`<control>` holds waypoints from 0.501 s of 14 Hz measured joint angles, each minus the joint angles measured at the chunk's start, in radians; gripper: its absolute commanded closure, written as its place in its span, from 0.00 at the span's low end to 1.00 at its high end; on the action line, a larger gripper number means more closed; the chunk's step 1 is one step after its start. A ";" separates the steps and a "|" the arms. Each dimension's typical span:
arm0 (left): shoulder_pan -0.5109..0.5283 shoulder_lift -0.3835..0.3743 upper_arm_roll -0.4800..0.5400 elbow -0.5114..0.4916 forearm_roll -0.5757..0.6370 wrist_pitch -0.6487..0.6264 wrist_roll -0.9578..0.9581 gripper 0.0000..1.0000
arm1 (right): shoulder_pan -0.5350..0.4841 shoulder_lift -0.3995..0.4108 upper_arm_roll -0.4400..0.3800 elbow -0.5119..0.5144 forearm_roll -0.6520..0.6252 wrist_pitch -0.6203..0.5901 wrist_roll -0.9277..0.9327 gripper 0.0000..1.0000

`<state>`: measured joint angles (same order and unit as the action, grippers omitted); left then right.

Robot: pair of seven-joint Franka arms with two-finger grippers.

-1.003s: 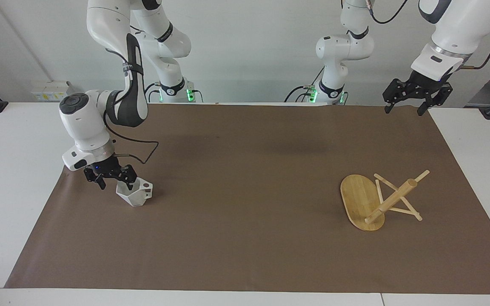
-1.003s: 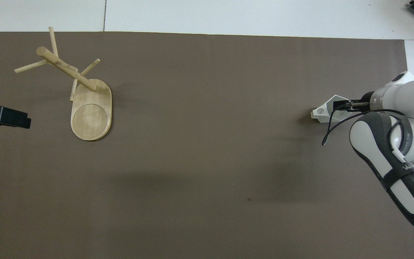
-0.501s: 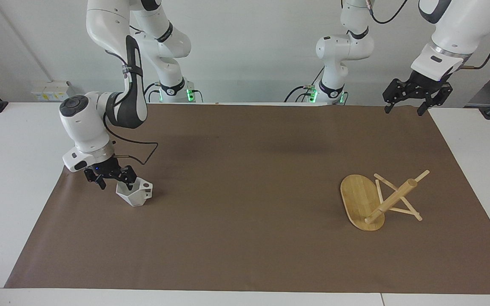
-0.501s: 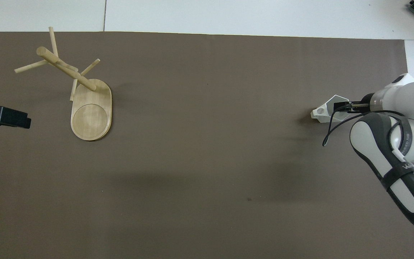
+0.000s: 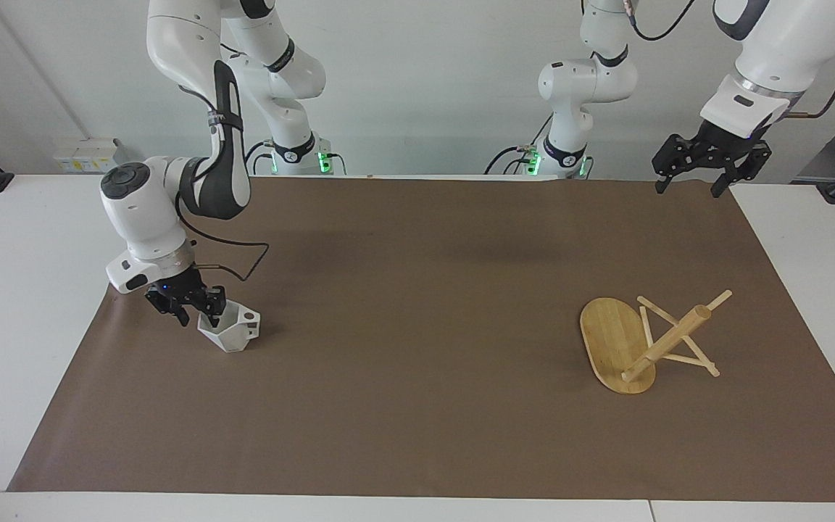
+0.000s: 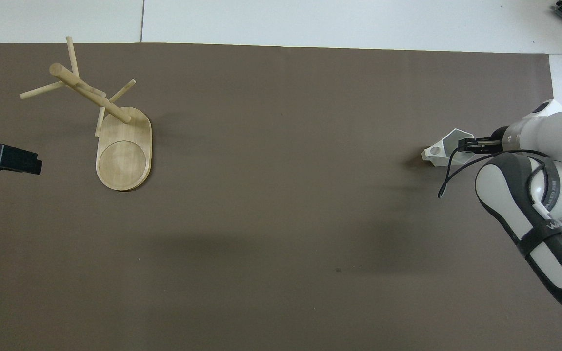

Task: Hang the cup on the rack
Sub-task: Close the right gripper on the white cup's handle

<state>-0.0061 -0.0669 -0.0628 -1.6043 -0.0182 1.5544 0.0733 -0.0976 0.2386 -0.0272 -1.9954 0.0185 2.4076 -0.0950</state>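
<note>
The white faceted cup (image 5: 233,333) stands on the brown mat toward the right arm's end of the table; it also shows in the overhead view (image 6: 438,152). Its handle with the round hole points toward the table's middle. My right gripper (image 5: 197,315) is down at the cup, its fingers closing on the rim wall away from the handle; it also shows in the overhead view (image 6: 469,145). The bamboo rack (image 5: 667,339) stands upright toward the left arm's end, also seen in the overhead view (image 6: 90,95). My left gripper (image 5: 687,188) waits open and empty, raised over the mat's end near the rack.
The brown mat (image 5: 417,406) covers most of the white table (image 5: 11,304). The rack's oval base (image 6: 124,161) lies nearer to the robots than its pegs. A black cable loops from the right wrist beside the cup.
The right gripper's fingers have started closing on the cup's rim wall. The cup, the rack and the left arm have not moved.
</note>
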 measured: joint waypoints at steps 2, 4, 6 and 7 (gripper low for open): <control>0.000 0.000 0.000 0.000 0.000 0.000 0.000 0.00 | 0.000 0.000 0.000 0.000 0.000 0.000 0.000 0.75; 0.000 0.000 0.000 0.000 0.000 0.000 0.000 0.00 | 0.000 0.000 0.000 0.000 0.000 0.000 0.000 0.83; 0.000 0.000 0.000 0.000 0.000 0.000 0.000 0.00 | 0.000 0.000 0.000 0.000 0.000 0.000 0.000 0.92; 0.000 0.000 0.000 0.000 0.000 0.000 0.000 0.00 | 0.000 0.000 0.000 0.000 0.000 0.000 0.000 0.95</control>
<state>-0.0061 -0.0669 -0.0628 -1.6043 -0.0182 1.5544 0.0733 -0.0979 0.2386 -0.0275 -1.9951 0.0185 2.4076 -0.0948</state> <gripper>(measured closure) 0.000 0.846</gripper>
